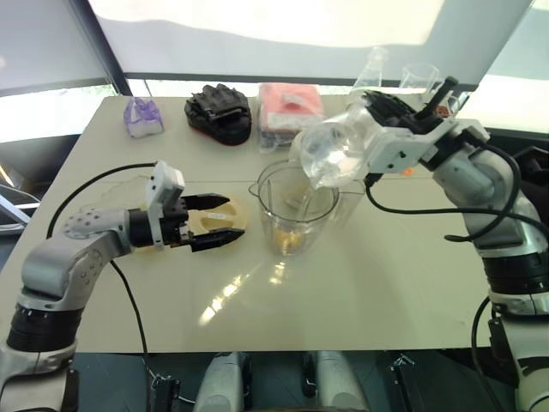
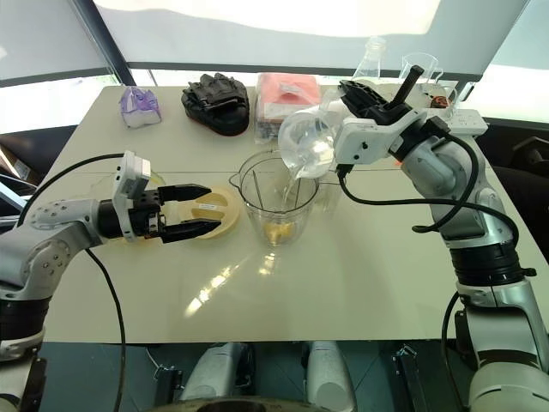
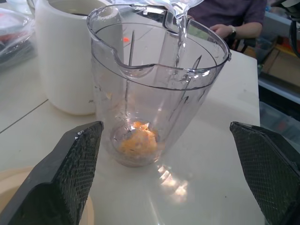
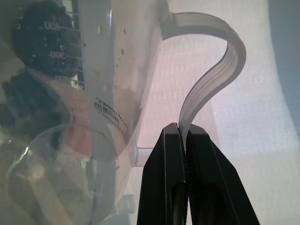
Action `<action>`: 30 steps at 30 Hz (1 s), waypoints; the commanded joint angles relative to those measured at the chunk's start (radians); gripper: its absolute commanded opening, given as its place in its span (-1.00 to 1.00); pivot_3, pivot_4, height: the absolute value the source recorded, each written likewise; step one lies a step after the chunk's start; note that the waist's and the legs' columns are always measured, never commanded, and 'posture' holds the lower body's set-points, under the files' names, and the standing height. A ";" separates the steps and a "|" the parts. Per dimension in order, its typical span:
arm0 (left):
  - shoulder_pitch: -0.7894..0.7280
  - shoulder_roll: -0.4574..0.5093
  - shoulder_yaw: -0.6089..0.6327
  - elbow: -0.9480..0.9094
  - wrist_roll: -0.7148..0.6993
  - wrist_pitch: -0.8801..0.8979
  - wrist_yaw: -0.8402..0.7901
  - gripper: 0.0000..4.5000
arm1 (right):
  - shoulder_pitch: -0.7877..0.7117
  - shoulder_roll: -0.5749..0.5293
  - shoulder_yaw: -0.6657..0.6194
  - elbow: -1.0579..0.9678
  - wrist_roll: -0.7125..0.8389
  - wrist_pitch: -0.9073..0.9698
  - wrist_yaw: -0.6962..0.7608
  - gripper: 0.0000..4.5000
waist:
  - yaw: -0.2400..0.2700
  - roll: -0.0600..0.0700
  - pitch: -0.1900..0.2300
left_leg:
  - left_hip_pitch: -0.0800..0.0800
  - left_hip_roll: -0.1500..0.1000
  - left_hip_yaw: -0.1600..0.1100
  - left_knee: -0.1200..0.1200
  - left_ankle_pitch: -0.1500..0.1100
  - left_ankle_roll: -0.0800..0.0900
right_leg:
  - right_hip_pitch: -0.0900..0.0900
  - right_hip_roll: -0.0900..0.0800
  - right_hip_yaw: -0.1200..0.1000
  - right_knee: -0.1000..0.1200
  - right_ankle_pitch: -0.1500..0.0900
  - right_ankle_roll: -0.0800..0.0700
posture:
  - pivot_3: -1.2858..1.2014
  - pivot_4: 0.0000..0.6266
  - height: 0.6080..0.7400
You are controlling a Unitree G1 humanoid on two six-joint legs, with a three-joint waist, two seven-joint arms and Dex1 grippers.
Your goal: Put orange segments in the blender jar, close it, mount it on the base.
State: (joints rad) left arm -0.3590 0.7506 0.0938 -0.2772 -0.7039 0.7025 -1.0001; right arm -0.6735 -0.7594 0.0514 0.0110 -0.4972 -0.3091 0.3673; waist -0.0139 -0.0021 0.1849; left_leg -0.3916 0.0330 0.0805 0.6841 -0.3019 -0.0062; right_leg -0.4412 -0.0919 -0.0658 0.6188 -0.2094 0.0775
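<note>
A clear blender jar (image 2: 276, 199) stands upright mid-table with orange segments (image 2: 275, 230) at its bottom. Toward its 1 o'clock, the right gripper (image 2: 352, 93) holds a transparent measuring jug (image 2: 306, 144) tipped, spout over the jar's mouth. At the jar's 9 o'clock the left gripper (image 2: 214, 207), fingers spread, sits over a yellowish round lid (image 2: 230, 209). Black gloves (image 2: 216, 93) lie toward 11 o'clock, a pink packet (image 2: 287, 93) at 12.
</note>
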 commanded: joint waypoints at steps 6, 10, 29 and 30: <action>-0.020 -0.001 0.009 -0.004 0.005 -0.024 -0.005 1.00 | -0.036 -0.003 -0.038 -0.005 0.020 0.002 -0.032 -0.98 | 0.000 0.000 0.000 | 0.000 0.000 0.000 0.000 0.000 0.000 | 0.000 0.000 0.000 0.000 0.000 0.000 | 0.03 -0.52 1.00; -0.023 -0.002 0.004 -0.003 0.008 -0.027 -0.009 1.00 | -0.005 0.108 -0.119 -0.059 0.246 0.219 0.039 -0.98 | -0.001 -0.001 0.000 | 0.000 0.000 0.000 0.000 0.000 0.000 | 0.000 0.000 0.000 0.001 0.000 0.000 | 0.03 -0.52 1.00; -0.077 -0.021 -0.031 -0.008 -0.011 -0.009 -0.052 1.00 | 0.328 0.279 -0.568 -0.479 0.603 1.005 -0.218 -0.98 | 0.006 -0.001 -0.001 | 0.001 0.000 -0.001 0.000 0.000 0.001 | 0.001 0.000 -0.001 0.002 0.000 0.000 | 0.03 -0.52 1.00; -0.078 -0.027 -0.035 -0.004 -0.008 -0.010 -0.050 1.00 | 0.344 0.294 -0.578 -0.477 0.594 1.002 -0.250 -0.98 | 0.004 -0.001 -0.001 | 0.001 0.000 -0.001 0.000 0.000 0.001 | 0.001 0.000 -0.001 0.002 0.000 0.000 | 0.03 -0.52 1.00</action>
State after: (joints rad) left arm -0.4199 0.7280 0.0560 -0.2560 -0.6971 0.6930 -1.0440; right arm -0.3217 -0.4744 -0.4889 -0.4139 0.1191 0.7028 0.1687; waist -0.0096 -0.0033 0.1842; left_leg -0.3910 0.0328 0.0797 0.6842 -0.3023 -0.0055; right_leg -0.4405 -0.0917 -0.0663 0.6209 -0.2091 0.0771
